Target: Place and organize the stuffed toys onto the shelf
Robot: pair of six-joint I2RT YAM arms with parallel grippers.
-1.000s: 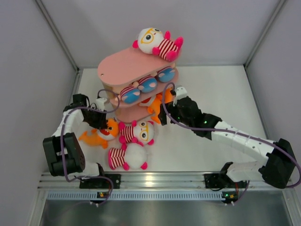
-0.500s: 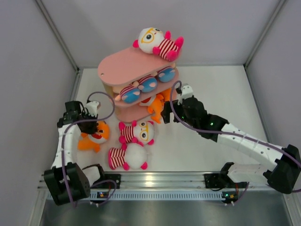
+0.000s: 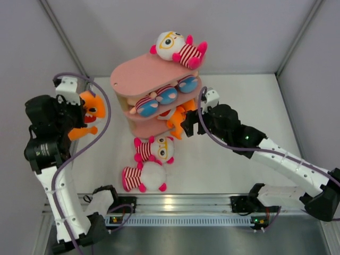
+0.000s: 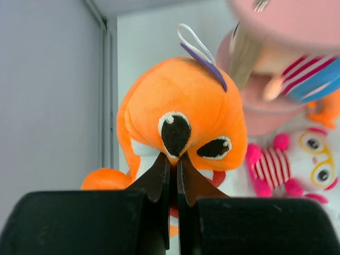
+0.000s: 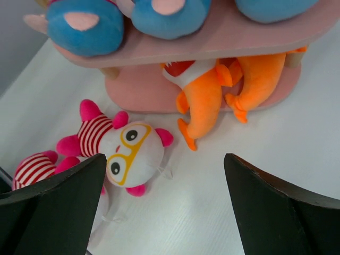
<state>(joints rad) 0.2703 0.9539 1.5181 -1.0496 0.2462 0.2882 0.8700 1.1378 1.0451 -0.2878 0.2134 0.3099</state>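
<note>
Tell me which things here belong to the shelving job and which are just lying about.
Job: shelf; orange toy gripped by the left hand; face-up striped toy and face-down striped toy on the table; top-tier striped toy; blue-shorts toys; shelved orange toys.
Not the job: purple cable; metal rail.

The left arm (image 3: 56, 188) is raised high at the left side, its wrist turned toward the right, and the left gripper (image 4: 171, 159) is seen pinched tight on the face of an orange fish toy (image 4: 180, 106). The right arm (image 3: 281, 159) is stretched out low, forward and leftward from its base. The right gripper (image 5: 164, 207) is held with its fingers (image 5: 53, 212) spread wide.
</note>
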